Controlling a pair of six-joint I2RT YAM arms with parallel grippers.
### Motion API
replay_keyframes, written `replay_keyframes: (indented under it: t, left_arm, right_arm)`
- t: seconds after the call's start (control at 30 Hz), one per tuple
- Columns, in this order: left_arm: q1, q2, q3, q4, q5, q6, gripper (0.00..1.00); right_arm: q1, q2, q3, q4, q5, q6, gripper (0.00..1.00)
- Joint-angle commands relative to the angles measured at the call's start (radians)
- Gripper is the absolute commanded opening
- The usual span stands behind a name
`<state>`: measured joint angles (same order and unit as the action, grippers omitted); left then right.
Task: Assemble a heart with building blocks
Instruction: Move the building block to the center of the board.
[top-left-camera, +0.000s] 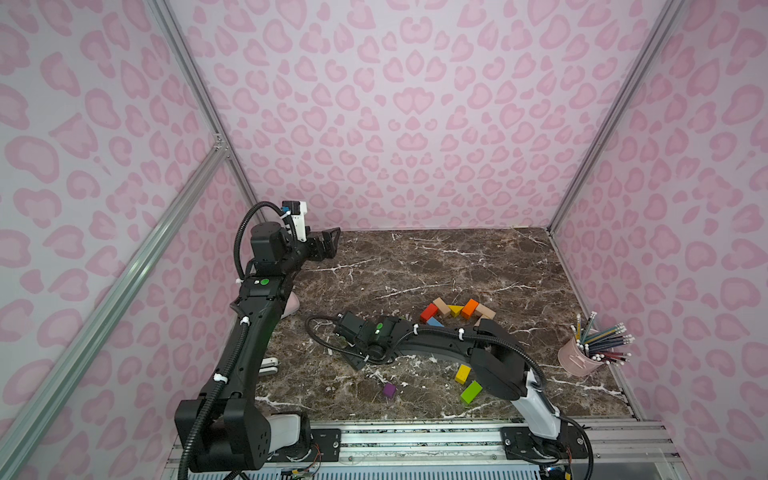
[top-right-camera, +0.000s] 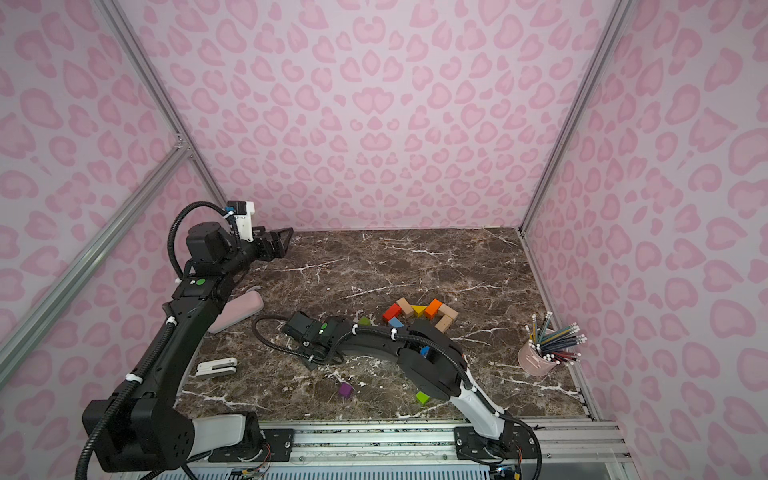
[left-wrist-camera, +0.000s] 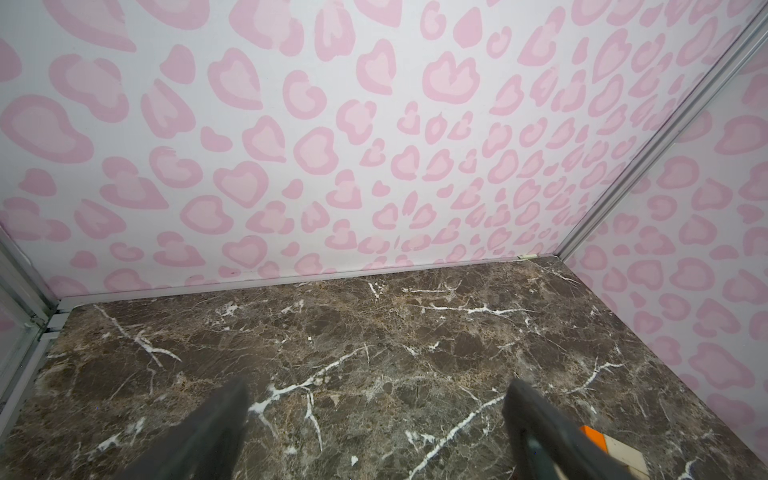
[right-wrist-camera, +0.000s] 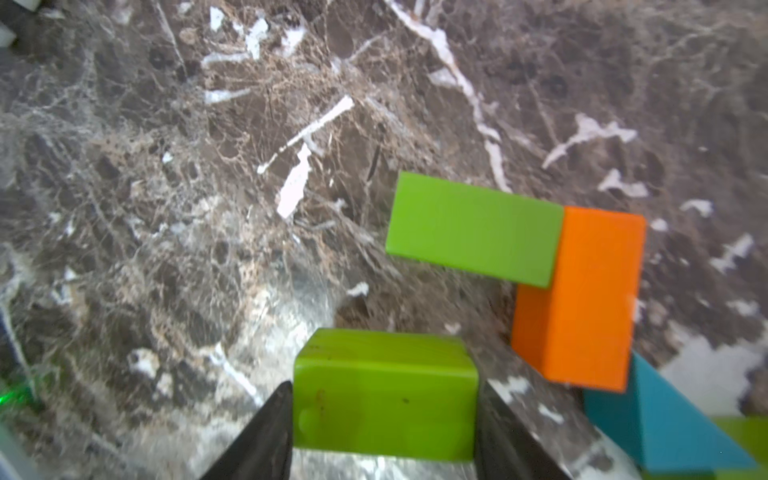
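Two grippers are showing over table (top-left-camera: 415, 257): left gripper (top-left-camera: 328, 243) is hanging wide open at far corner; right gripper (right-wrist-camera: 384, 384) is clamping green block (right-wrist-camera: 384, 399) near half-built heart (top-left-camera: 457, 311). Pick step, I judge; next is calling for clean lift toward outline's gap.

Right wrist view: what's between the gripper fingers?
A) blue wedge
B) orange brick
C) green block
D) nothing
C: a green block sits in the right gripper with a black finger against each side. The orange brick and blue wedge lie outside the fingers, off to one side.
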<state>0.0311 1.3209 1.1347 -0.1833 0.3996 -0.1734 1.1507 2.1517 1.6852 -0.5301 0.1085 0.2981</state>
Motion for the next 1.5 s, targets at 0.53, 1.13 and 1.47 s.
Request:
replay_keyframes:
  t: [0.53, 1.13, 1.47]
  left_arm:
    - [0.002, -0.012, -0.003, 0.031, 0.002, 0.006, 0.98]
    - [0.001, -0.017, -0.004, 0.029, 0.002, 0.008, 0.98]
    - [0.002, -0.017, -0.004, 0.03, 0.002, 0.008, 0.98]
  right_arm:
    - [-0.077, -0.437, -0.622, 0.096, 0.13, 0.342, 0.5]
    - [-0.164, -0.512, -0.694, 0.227, 0.048, 0.187, 0.92]
    - [-0.187, -0.566, -0.728, 0.155, 0.058, -0.132, 0.97]
